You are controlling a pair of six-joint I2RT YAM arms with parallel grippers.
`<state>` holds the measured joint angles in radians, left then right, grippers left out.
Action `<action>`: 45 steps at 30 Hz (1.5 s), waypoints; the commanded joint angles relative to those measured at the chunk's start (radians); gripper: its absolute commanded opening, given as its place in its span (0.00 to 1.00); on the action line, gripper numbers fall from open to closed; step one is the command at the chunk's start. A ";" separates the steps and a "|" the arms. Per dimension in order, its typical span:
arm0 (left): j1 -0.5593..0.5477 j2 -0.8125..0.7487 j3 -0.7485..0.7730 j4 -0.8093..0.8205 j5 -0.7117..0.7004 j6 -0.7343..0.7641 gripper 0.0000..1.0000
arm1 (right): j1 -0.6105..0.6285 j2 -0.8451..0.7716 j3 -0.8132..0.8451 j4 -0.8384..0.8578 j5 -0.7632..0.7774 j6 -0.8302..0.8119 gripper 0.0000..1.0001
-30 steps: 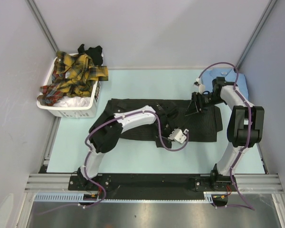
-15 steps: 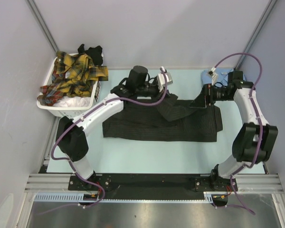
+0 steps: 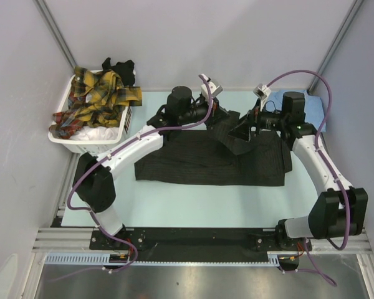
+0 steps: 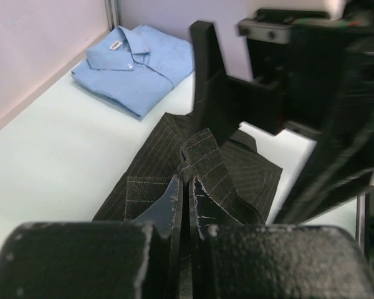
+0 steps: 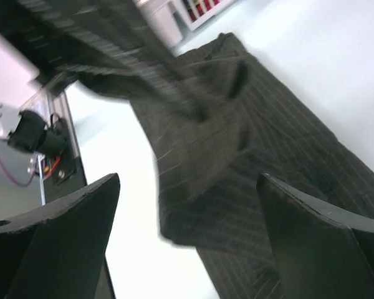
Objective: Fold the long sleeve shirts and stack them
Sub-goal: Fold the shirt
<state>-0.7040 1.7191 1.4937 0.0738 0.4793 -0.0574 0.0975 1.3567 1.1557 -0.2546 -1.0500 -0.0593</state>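
The charcoal pinstriped shirt lies spread across the middle of the table. My left gripper is shut on a raised fold of it over the shirt's far edge, and the cloth hangs from the jaws. My right gripper stands open just to the right of it, its fingers wide apart above the pinstriped shirt with the raised fold between them. The light blue shirt lies folded at the far right corner, partly hidden by the right arm. Yellow-red plaid shirts fill the basket.
A white laundry basket stands at the far left, with a dark garment over its back rim. The right gripper's black body is close in front of the left wrist camera. Grey walls close the table's back and sides.
The left arm swung from the shirt's near edge to its far edge, carrying a fold of cloth. The right gripper opened, let go of the shirt and moved left toward the left gripper.
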 commanded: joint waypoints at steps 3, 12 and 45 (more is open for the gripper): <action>-0.003 -0.044 -0.004 0.095 -0.005 -0.076 0.04 | 0.010 0.073 0.025 0.297 0.015 0.203 0.57; 0.063 -0.128 0.027 0.058 -0.062 -0.030 0.60 | -0.074 0.153 0.232 0.229 0.027 0.035 0.00; 0.597 -0.546 -0.294 -0.571 -0.288 0.148 0.99 | 0.151 0.598 0.749 -0.219 0.381 -0.353 0.00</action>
<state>-0.1452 1.2430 1.2251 -0.4614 0.1616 0.1093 0.1886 2.1239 1.9869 -0.4461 -0.7677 -0.4435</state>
